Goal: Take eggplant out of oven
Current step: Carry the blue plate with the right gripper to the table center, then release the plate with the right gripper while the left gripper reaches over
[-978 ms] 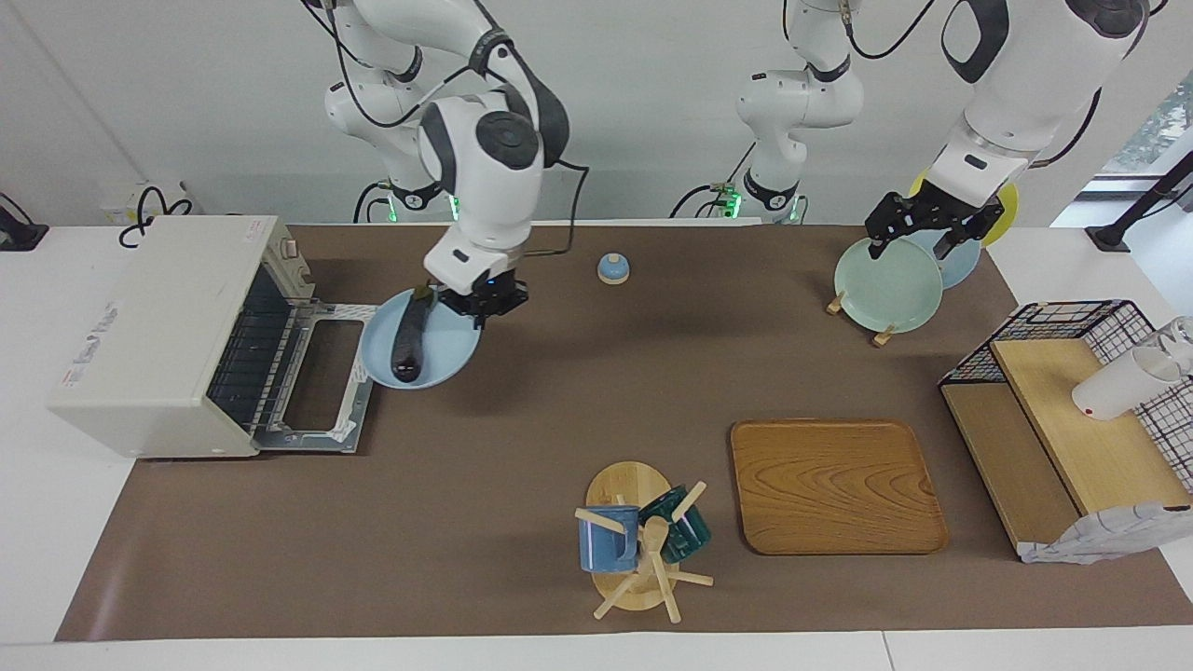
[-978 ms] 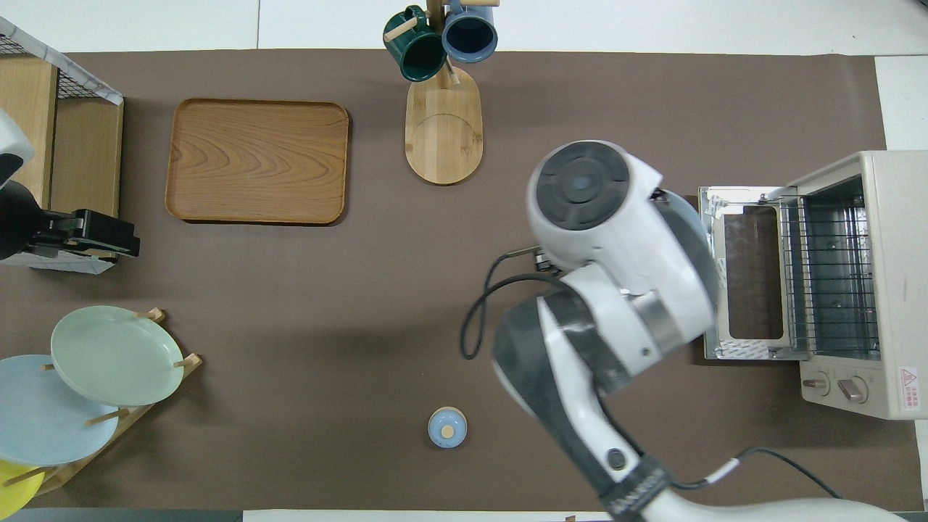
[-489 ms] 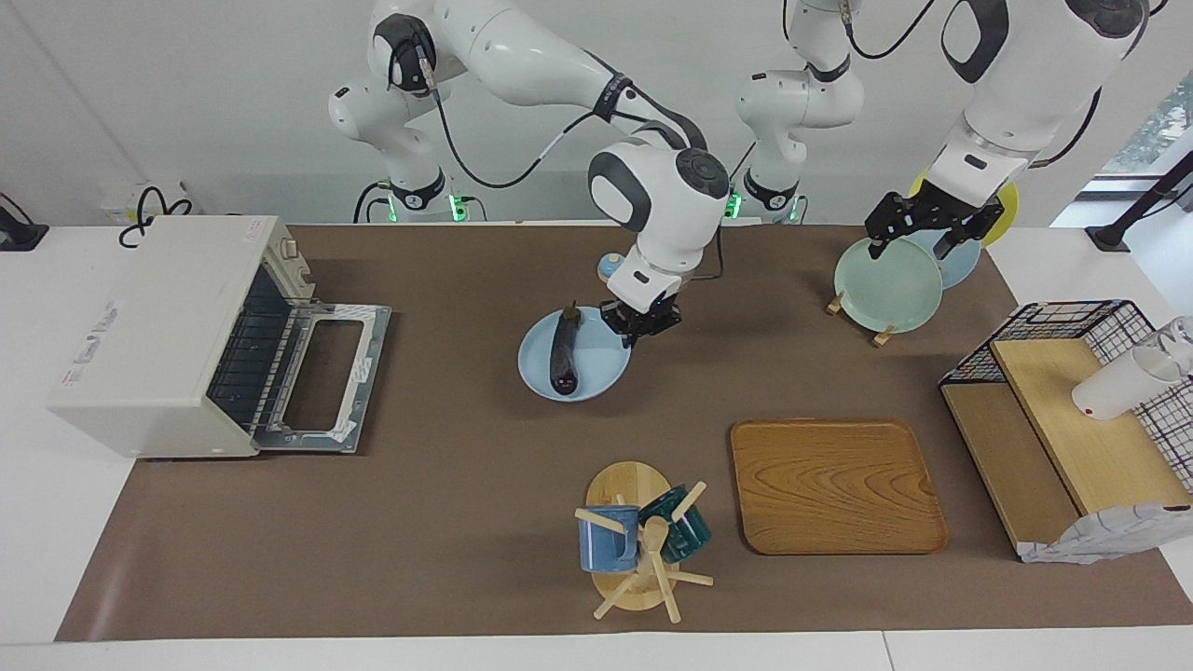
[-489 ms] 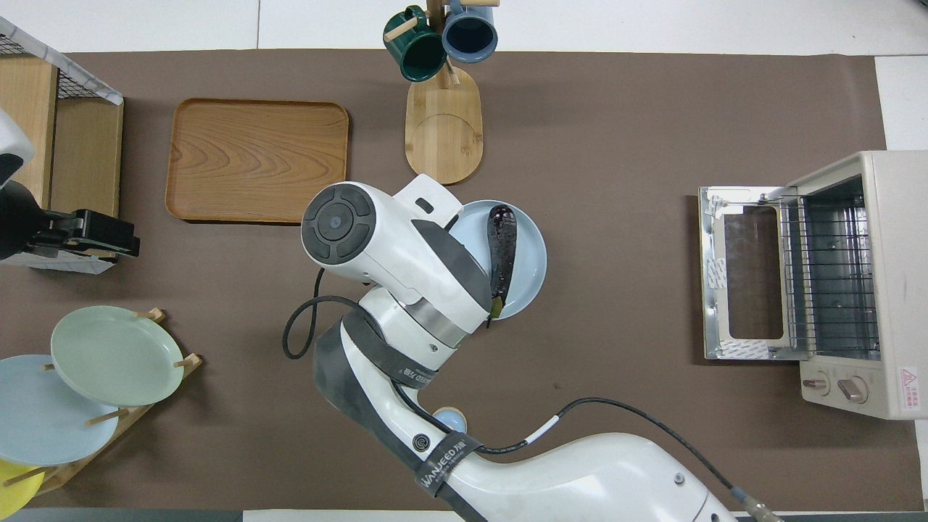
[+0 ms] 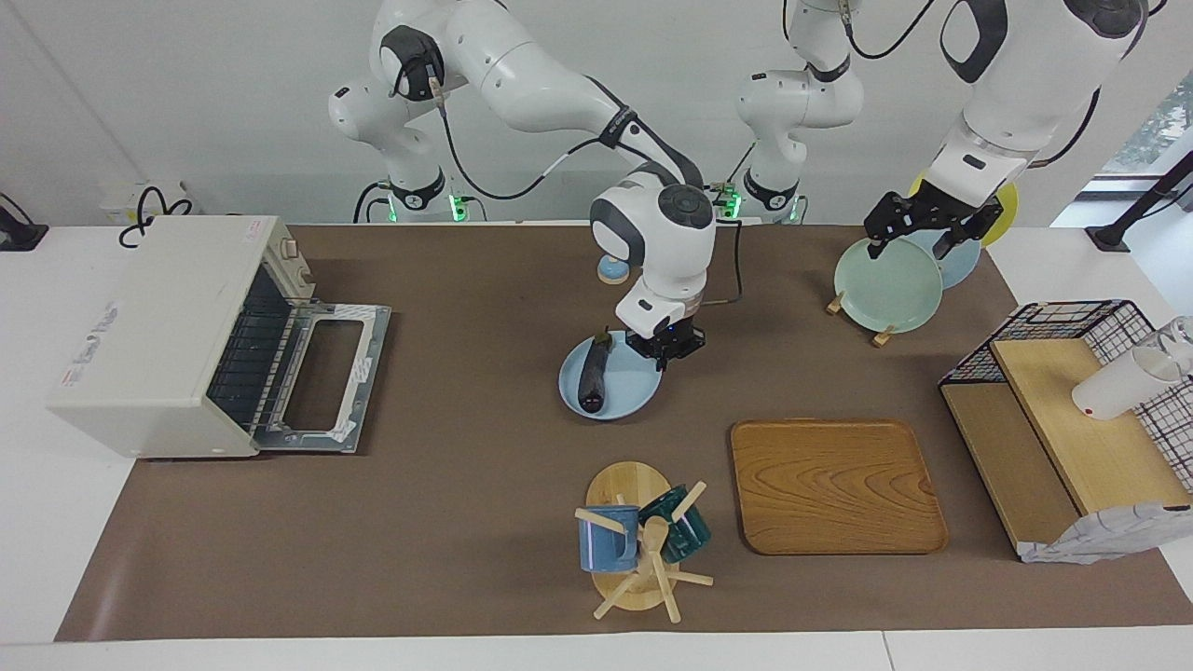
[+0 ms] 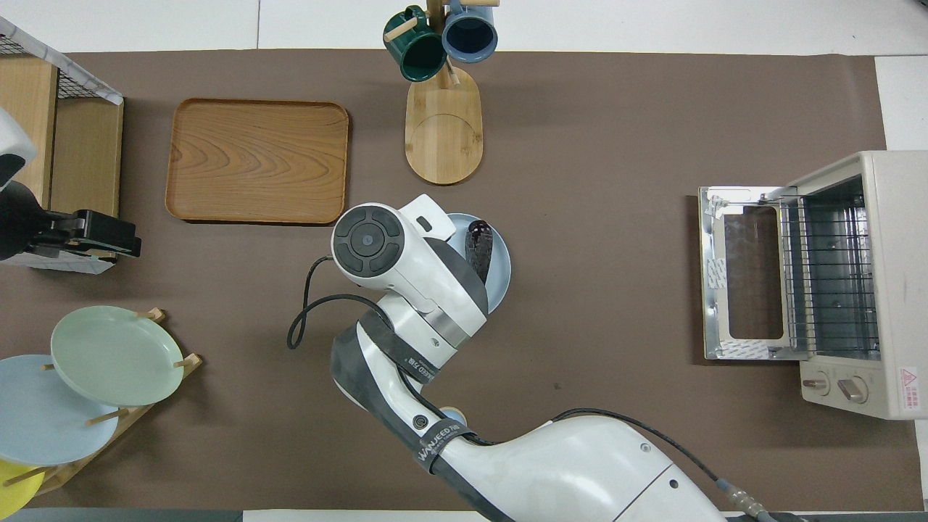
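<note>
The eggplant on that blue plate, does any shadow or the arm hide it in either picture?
Facing view: the eggplant shows whole on the blue plate, which casts a soft shadow on the mat. Overhead view: the right arm covers part of the plate and the eggplant's near end.

You cannot read for certain the word in white capitals on the black strap point(image 6: 435, 444) wrapped round the right arm point(image 6: 551, 464), seen from overhead. A round logo mark sits on that arm just beside the strap. The oven point(image 6: 863, 283) carries a red warning-triangle sticker by its knobs, and what looks like grey print on its casing point(image 5: 93, 345); you cannot make out the wording on either.
</note>
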You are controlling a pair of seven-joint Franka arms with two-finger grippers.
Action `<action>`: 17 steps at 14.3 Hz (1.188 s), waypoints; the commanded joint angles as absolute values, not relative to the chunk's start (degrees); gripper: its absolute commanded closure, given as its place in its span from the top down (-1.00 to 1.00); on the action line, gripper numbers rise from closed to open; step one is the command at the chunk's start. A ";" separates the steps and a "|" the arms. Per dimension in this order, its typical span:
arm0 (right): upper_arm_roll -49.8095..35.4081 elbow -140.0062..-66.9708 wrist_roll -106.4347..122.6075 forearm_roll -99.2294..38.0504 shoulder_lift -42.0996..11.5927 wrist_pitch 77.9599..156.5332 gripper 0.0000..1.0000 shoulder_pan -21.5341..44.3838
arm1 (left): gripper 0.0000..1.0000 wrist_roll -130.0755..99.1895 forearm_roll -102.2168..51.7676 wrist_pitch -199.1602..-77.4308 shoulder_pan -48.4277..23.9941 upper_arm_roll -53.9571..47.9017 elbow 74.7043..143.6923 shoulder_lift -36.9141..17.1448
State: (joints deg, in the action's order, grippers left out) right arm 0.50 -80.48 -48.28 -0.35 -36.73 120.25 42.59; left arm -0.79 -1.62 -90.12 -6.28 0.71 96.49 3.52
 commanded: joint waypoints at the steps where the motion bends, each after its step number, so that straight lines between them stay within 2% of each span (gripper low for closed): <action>1: 0.18 -83.06 -50.97 -6.05 -35.51 123.65 -0.83 41.57 | 1.00 -0.88 -0.62 -89.73 -6.50 0.79 96.15 3.78; 4: 0.18 -82.18 -51.33 -6.33 -35.42 127.61 -0.09 42.10 | 1.00 -0.97 -0.62 -90.09 -6.41 0.70 96.15 3.78; 6: 0.35 -81.65 -50.72 -5.37 -34.11 127.63 -0.08 41.49 | 1.00 -1.05 -0.62 -90.26 -6.85 0.70 96.24 3.78; 8: 1.23 -81.83 -49.49 -4.49 -30.78 120.89 -0.19 39.04 | 1.00 -1.76 -0.70 -91.83 -7.38 0.18 97.20 3.95; 9: 1.14 -82.09 -46.61 -2.83 -27.98 116.59 -0.50 36.24 | 1.00 -2.02 -0.70 -92.80 -9.12 0.18 98.08 4.22; 11: 1.23 -84.62 -36.62 -0.19 -23.84 109.45 -0.76 30.35 | 1.00 -7.09 -0.96 -94.99 -13.08 0.18 99.48 3.78; 13: 1.23 -93.99 -28.86 0.87 -18.92 110.03 -1.00 24.81 | 1.00 -10.36 -1.49 -98.68 -17.29 0.09 102.03 3.43; 15: 1.23 -105.67 -27.95 6.64 -14.70 116.24 -1.00 21.46 | 1.00 -17.71 -3.59 -105.43 -22.91 0.09 105.45 2.56; 17: 1.14 -113.61 -27.60 10.45 -12.40 121.97 -1.00 17.43 | 1.00 -24.66 -3.69 -111.24 -28.80 0.09 105.91 -2.34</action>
State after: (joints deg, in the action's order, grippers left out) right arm 2.17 -102.27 -28.11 7.25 -17.49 115.90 20.19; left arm -19.16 -3.11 -105.99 -23.76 -0.77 104.74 1.15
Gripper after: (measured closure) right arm 0.991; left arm 0.000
